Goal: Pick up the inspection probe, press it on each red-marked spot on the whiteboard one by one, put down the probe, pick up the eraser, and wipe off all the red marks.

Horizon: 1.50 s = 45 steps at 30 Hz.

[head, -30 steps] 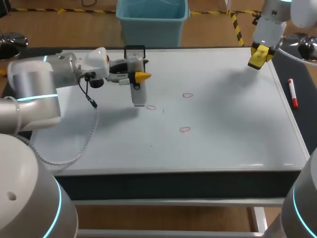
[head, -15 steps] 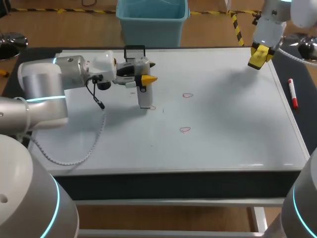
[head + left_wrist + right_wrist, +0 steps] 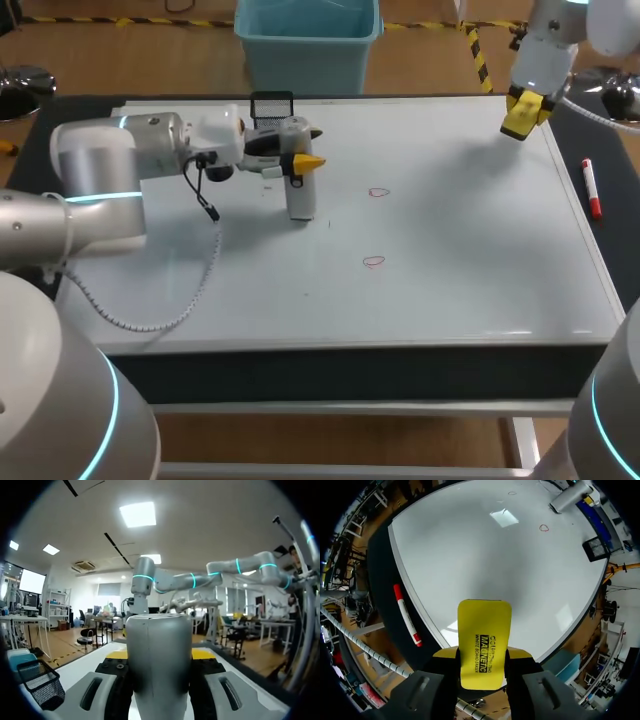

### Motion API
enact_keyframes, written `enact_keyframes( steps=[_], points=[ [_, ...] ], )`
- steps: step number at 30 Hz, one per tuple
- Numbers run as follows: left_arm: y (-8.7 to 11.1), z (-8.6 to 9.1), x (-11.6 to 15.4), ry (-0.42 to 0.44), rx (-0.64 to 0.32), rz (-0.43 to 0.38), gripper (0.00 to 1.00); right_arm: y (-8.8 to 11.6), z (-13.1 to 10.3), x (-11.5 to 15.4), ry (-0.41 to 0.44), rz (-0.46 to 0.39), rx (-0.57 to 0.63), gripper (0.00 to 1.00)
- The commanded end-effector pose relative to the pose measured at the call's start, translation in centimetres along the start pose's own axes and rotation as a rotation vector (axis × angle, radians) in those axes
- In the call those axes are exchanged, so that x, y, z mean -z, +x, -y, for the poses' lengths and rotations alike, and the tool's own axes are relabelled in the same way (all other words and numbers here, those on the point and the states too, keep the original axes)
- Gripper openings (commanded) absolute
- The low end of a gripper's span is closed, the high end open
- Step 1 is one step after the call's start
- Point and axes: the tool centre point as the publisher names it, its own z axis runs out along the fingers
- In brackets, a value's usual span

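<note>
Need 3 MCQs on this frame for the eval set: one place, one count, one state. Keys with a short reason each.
1. Where is the red marker?
A) mid-whiteboard
B) on the dark strip right of the whiteboard
C) in a gripper

2. How many red marks show uncovered in the head view?
A) none
B) four
C) two

3. The right gripper is:
A) shut on the yellow eraser
B) open, empty
C) shut on the marker

Key:
1 B, it lies past the board's right edge.
2 C, one farther back and a second nearer one.
3 A, both fingers clamp the eraser's sides.
</note>
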Motion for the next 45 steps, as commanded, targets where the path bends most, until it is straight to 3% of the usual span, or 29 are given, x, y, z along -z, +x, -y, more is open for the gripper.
enact_keyframes(
  steps=[1, 33, 45],
  points=[
    [-0.17, -0.33, -0.15, 0.008, -0.014, -0.016, 0.00, 0.06, 0.07, 0.16, 0.000, -0.003, 0.003, 0.00],
    [0.49, -1.11, -0.24, -0.019, -0.024, -0.051, 0.00, 0.06, 0.07, 0.16, 0.000, -0.003, 0.003, 0.00],
    [0.76, -0.45, -0.25, -0.001, -0.028, -0.054, 0.00, 0.06, 0.07, 0.16, 0.000, -0.003, 0.003, 0.00]
  ],
)
